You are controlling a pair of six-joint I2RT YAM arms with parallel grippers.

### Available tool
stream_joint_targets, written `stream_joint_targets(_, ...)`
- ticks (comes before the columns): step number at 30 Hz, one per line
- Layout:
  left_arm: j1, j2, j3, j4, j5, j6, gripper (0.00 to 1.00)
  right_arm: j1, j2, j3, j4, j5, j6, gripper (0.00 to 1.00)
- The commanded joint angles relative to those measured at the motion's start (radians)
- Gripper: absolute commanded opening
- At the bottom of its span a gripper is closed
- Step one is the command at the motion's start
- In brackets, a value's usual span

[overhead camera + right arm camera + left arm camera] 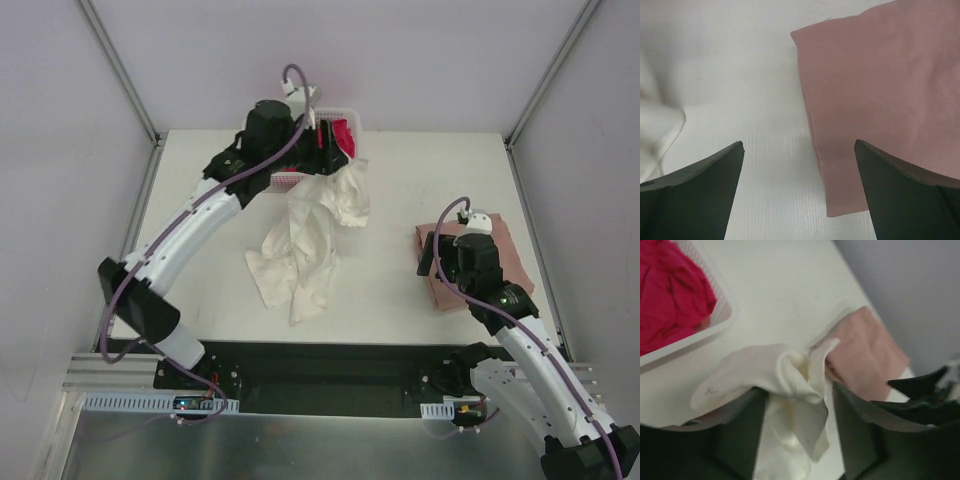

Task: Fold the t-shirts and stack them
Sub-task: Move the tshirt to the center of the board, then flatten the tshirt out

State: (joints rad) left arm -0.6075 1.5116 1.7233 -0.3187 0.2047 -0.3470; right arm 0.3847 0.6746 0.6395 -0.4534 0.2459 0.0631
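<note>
One shirt looks finished: the dusty pink t-shirt (512,258) lies folded at the right of the bench (390,300). The right claw (799,145) hangs spread wide just beside its edge, holding nothing. The left claw (797,390) is opening around the crumpled cream t-shirt (305,245), which is not yet folded. A magenta t-shirt (670,295) waits in the basket (722,315).

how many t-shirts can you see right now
3. A cream t-shirt hangs from the left end effector, a dusty pink t-shirt lies folded at the right, and a magenta-red t-shirt sits in the white basket; more may be hidden under it.
</note>
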Motion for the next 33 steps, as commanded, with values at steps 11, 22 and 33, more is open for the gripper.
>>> stream_joint_targets(11,0.002,-0.100,-0.411,-0.017,-0.260,-0.147,0.99,0.008,0.017,0.020,0.084,-0.236,-0.052,0.97)
stream_joint_targets(22,0.343,-0.610,-1.103,-0.071,-0.277,-0.443,0.99,0.448,0.593,0.474,0.122,-0.305,-0.361,0.97)
stream_joint_targets(33,0.413,-0.493,-1.162,-0.076,-0.260,-0.463,0.99,0.536,1.407,1.293,-0.062,-0.411,-0.569,0.97)
